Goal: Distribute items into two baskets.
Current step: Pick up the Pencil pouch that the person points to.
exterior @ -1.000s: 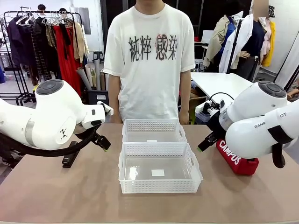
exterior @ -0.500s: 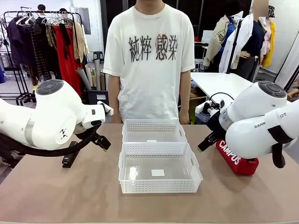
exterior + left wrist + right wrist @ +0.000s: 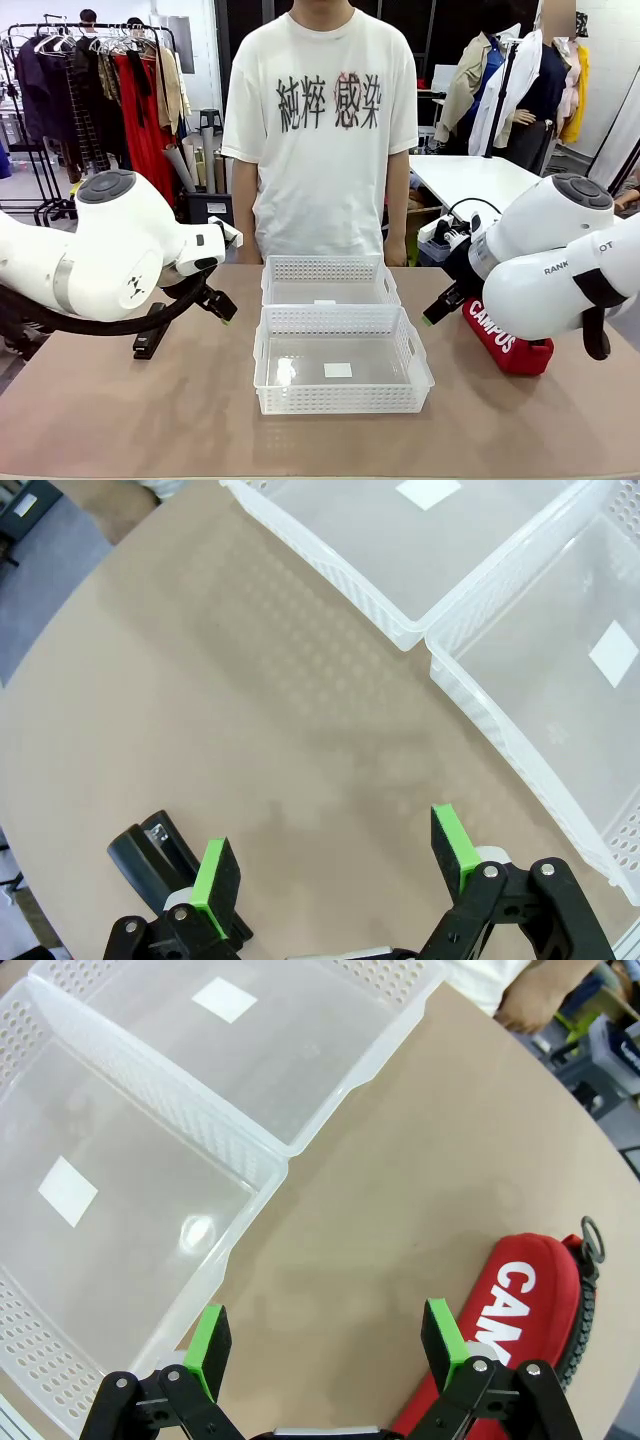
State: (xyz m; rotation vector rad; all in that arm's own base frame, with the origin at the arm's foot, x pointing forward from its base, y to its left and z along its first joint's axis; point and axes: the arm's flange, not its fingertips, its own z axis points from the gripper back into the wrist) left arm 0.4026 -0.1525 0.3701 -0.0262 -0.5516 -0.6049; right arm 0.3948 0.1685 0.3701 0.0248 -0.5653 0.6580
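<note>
Both spread and empty, the right gripper (image 3: 325,1338) has the pouch (image 3: 535,1305) just outside one finger, the left gripper (image 3: 335,852) seemingly the stapler (image 3: 147,852) likewise.

Left gripper (image 3: 335,860) at btm of frame, jaws wide apart, nothing between them, green pads (image 3: 215,872) facing each other over bare brown tabletop (image 3: 230,700). Black stapler (image 3: 150,855) lies on the tabletop at btm left, just behind the left-hand finger and partly hidden by it. Upper basket (image 3: 320,575) runs along the top centre, white w/ perforated sides, clear bottom, white sticker (image 3: 428,490) at the top edge. Right-hand basket (image 3: 500,730) fills the right side, same type, w/ its own sticker near the right edge. The two stand side by side, corners meeting at centre-right. Both look empty. Grey floor (image 3: 50,560) shows in the upper left corner, past the tabletop's rounded edge.
</note>
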